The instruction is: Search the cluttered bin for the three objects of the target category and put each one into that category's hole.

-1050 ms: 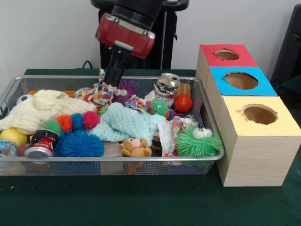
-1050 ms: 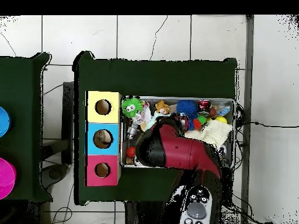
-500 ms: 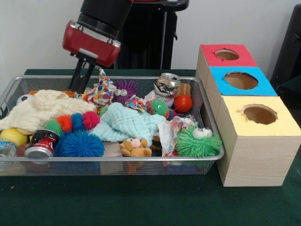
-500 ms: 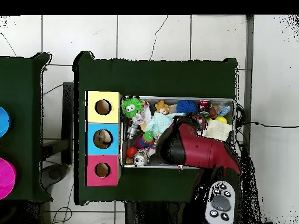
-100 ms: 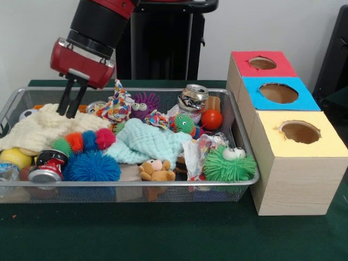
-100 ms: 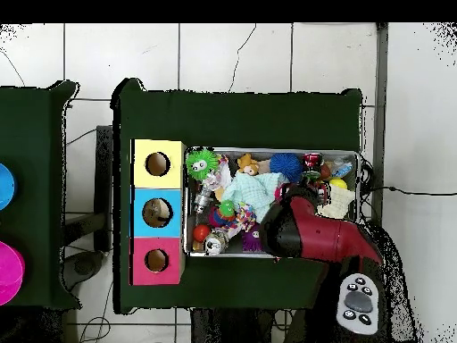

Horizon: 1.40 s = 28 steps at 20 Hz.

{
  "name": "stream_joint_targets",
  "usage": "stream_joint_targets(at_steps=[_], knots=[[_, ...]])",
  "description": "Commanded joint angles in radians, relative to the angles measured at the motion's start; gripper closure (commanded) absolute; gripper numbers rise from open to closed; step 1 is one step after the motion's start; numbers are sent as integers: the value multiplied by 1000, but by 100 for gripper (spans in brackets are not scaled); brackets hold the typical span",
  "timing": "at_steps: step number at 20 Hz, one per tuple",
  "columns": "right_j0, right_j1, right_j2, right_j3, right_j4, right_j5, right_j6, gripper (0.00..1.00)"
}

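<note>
The wire bin [image 5: 136,184] is full of clutter. My gripper [image 5: 69,112] hangs over its far left part, its tips just above a cream knitted cloth [image 5: 46,126]. The fingers stand slightly apart, open, with nothing between them. Close by lie a multicoloured rag toy [image 5: 115,106], a striped caterpillar plush [image 5: 84,141] and a red can [image 5: 48,165]. A crushed can [image 5: 193,98] sits at the far right of the bin. In the overhead view the red arm [image 6: 312,232] covers the gripper and part of the bin [image 6: 268,150].
Three boxes with round holes stand right of the bin: red [image 5: 262,63], blue [image 5: 278,93], yellow [image 5: 300,132]. Also in the bin: a green spiky ball with eyes [image 5: 229,164], a blue spiky ball [image 5: 92,166], a teal cloth [image 5: 147,144], a teddy bear [image 5: 155,170], a red ball [image 5: 212,119].
The arm has swung left across the far side of the bin, from beside the purple spiky ball to above the cream cloth. Nothing in the bin has moved.
</note>
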Motion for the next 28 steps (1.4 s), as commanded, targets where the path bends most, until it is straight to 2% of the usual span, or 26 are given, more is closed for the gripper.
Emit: stream_joint_targets(at_steps=[1,4,7,10,13,17,24,28], knots=[[-25,62,83,-33,-67,-78,96,0],[-33,70,76,-38,-69,-104,105,0],[40,117,-57,-50,26,-150,160,0],[5,131,-30,-58,17,-166,154,0],[-35,172,-7,-88,14,-247,158,0],[-53,203,-8,-111,22,-329,157,0],[-118,210,52,-182,-29,-252,118,0],[-150,229,72,-205,-42,-262,121,0]])
